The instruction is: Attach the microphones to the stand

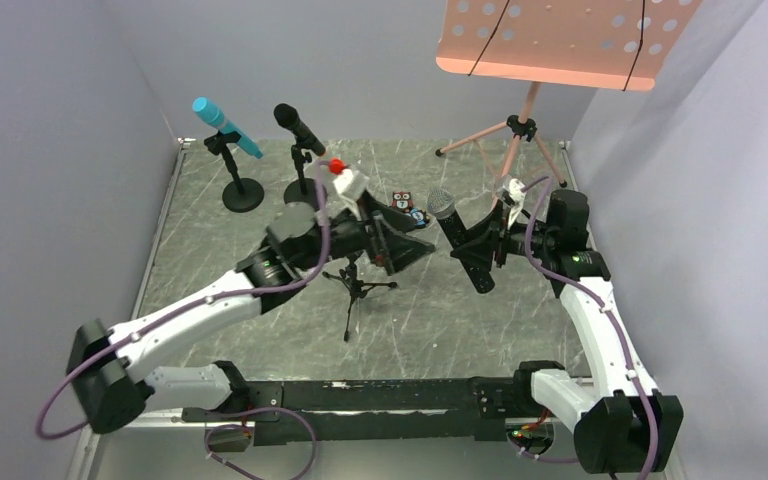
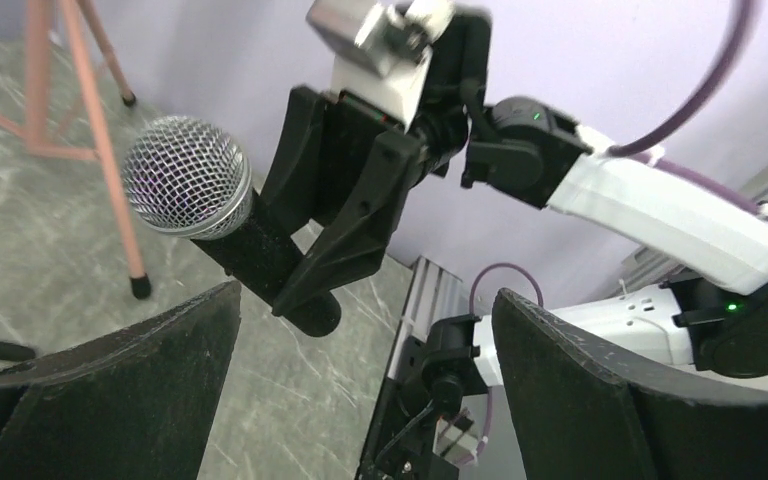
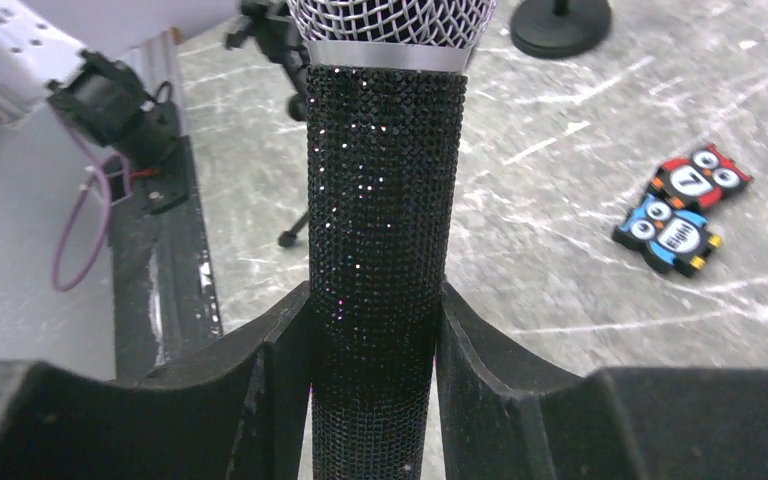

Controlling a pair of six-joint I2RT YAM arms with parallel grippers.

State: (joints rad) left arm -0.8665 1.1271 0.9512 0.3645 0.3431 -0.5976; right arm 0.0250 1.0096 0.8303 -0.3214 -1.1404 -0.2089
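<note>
Left tool (image 1: 412, 250) hung released, jaws wide, just beside the small tripod stand (image 1: 356, 285) on the bench (image 1: 440, 335). Right of it, the right tool (image 1: 475, 250) clenched the mesh-head microphone (image 1: 448, 215) mid-body. The mic's long axis was slanted with the head toward the left tool, and the stand lay further left.

The top view looks down from high behind the near edge over the worktop (image 1: 440, 330). The left wrist view faces between its own fingers (image 2: 110, 390) at the nearby right hand (image 2: 295, 250). The right wrist view looks close along the mic (image 3: 380, 220), seen in all three.
</note>
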